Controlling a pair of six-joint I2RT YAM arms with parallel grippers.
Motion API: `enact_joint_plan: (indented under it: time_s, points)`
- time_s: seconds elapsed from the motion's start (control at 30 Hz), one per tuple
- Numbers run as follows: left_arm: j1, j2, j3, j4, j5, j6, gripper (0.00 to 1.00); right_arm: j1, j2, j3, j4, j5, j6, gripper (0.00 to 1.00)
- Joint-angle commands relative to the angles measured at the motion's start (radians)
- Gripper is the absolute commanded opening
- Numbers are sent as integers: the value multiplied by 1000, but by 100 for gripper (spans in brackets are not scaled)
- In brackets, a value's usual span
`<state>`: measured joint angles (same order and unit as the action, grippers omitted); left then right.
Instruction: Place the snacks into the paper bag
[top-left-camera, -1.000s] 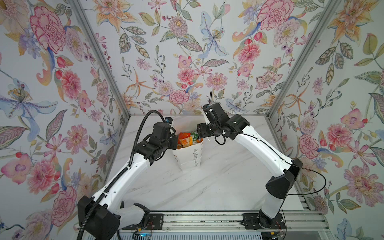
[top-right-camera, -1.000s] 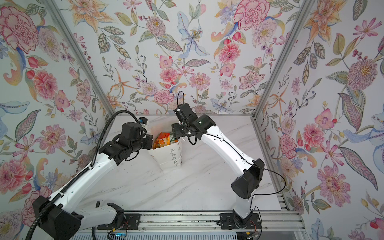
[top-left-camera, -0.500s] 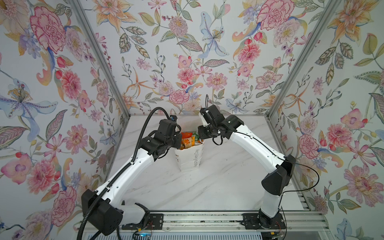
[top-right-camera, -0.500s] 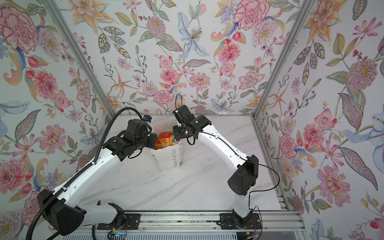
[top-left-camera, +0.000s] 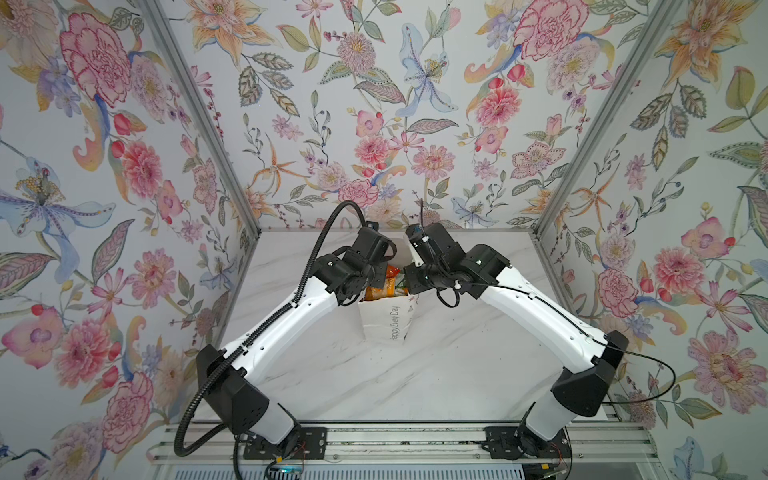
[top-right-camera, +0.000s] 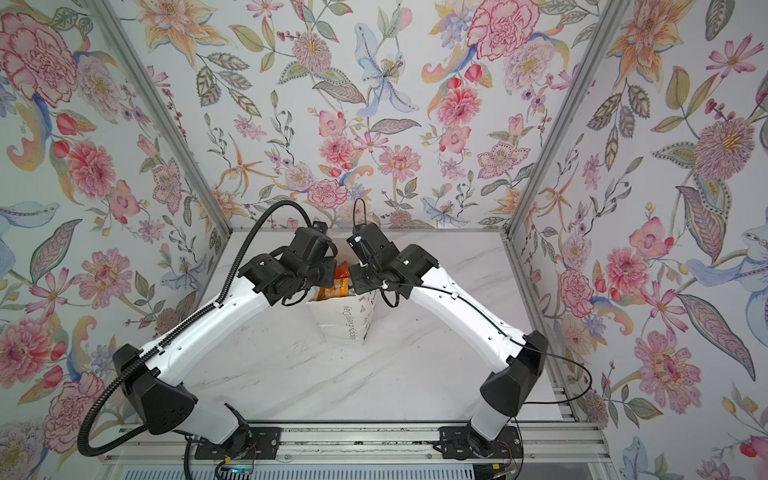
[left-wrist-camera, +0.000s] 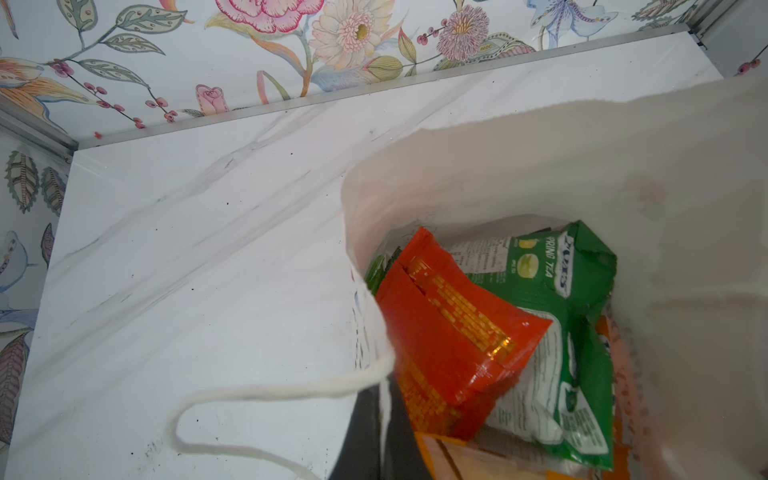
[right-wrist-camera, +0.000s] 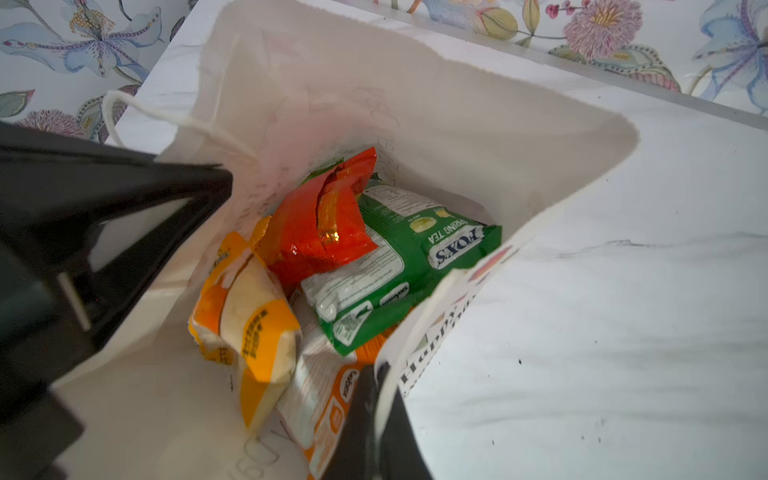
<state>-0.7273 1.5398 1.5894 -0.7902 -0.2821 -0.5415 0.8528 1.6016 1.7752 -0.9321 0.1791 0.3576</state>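
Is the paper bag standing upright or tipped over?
Upright. The paper bag stands on its base, mouth facing up, with the green FOX'S packet and red-orange pack showing inside.

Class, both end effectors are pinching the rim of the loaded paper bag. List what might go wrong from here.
1. The left end effector and right end effector each pinch the thin rim of the paper bag; uneven pulling may tear it.
2. The red-orange pack lies on top of the green FOX'S bag; tilting could spill it.
3. The cord handle loops loose near the left end effector and might snag.
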Motion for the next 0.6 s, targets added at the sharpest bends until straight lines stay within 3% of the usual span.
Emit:
enact_joint_plan:
  time_s: [0.0,0.17,0.33,0.57]
  points:
    - [-62,-11,49,71,-62,-72,0,-28,-119,-95,156,-29,29,0]
    - [-135,-54,-26,171,-58,-140,0,-93,-220,-270,243,-126,67,0]
    - [-152,-68,-76,207,-72,-184,1,-127,-236,-328,254,-143,75,1]
    - [-152,-70,-95,210,-104,-180,16,-172,-235,-333,267,-173,70,12]
